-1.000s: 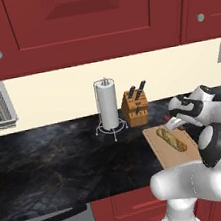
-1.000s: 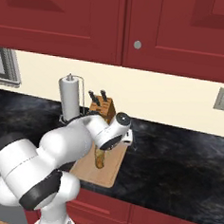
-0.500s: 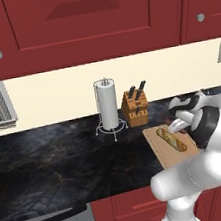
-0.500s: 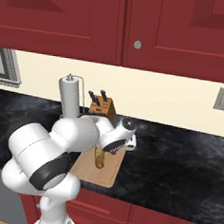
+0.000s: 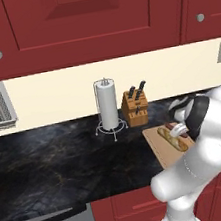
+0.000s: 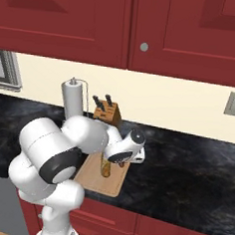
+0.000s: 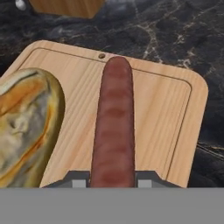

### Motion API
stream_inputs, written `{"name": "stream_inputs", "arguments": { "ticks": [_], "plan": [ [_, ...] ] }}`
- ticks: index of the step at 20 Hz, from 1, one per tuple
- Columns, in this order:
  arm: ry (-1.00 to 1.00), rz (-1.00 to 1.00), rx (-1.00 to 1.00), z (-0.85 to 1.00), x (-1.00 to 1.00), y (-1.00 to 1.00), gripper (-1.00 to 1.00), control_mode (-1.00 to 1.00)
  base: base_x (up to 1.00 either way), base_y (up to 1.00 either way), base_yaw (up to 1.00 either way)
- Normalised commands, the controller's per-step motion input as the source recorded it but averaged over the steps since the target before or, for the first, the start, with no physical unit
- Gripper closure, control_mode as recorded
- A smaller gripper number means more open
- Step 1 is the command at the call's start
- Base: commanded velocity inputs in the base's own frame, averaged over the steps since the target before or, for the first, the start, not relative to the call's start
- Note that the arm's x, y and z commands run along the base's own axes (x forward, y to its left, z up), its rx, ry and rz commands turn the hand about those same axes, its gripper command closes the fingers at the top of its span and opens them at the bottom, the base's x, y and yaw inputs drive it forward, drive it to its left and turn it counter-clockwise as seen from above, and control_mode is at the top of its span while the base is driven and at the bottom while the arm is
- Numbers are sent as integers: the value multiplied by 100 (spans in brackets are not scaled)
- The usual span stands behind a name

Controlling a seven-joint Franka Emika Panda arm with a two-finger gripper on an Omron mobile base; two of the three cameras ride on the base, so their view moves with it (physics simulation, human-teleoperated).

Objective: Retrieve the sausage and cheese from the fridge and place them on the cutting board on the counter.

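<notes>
My gripper [image 7: 112, 177] is shut on the sausage [image 7: 114, 118], a dark red-brown cylinder that stretches away from the fingertips over the middle of the light wooden cutting board [image 7: 162, 113]. Whether the sausage touches the wood I cannot tell. In the left base view the gripper [image 5: 179, 132] hangs low over the board [image 5: 163, 157] on the black counter [image 5: 50, 167]; in the right base view the gripper [image 6: 120, 162] is above the board [image 6: 97, 180]. The cheese and the fridge are out of view.
A golden-brown loaf [image 7: 24, 127] lies on the board's left part, close beside the sausage. Behind the board stand a wooden knife block [image 5: 135, 107] and a paper towel holder [image 5: 107, 105]. Red cabinets [image 5: 83, 20] hang above the counter.
The hand has sunk a little toward the board with the sausage still in it, and the arm's elbow has swung over. The board has not moved, but the loaf has shifted slightly.
</notes>
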Motion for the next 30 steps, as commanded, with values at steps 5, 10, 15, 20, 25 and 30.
{"name": "stream_inputs", "arguments": {
  "ticks": [5,10,15,20,25,30],
  "plan": [
    [0,0,0,-22,3,0,100,-100,0,0,0],
    [0,0,0,-15,-2,11,-100,-100,0,0,0],
    [0,0,0,-18,-13,12,-100,-100,0,0,0],
    [0,0,0,-7,-6,7,-100,-100,0,0,0],
    [-4,0,0,35,-6,-7,-100,-100,0,0,0],
    [-12,0,0,49,-30,-6,-100,-100,0,0,0]
  ]
}}
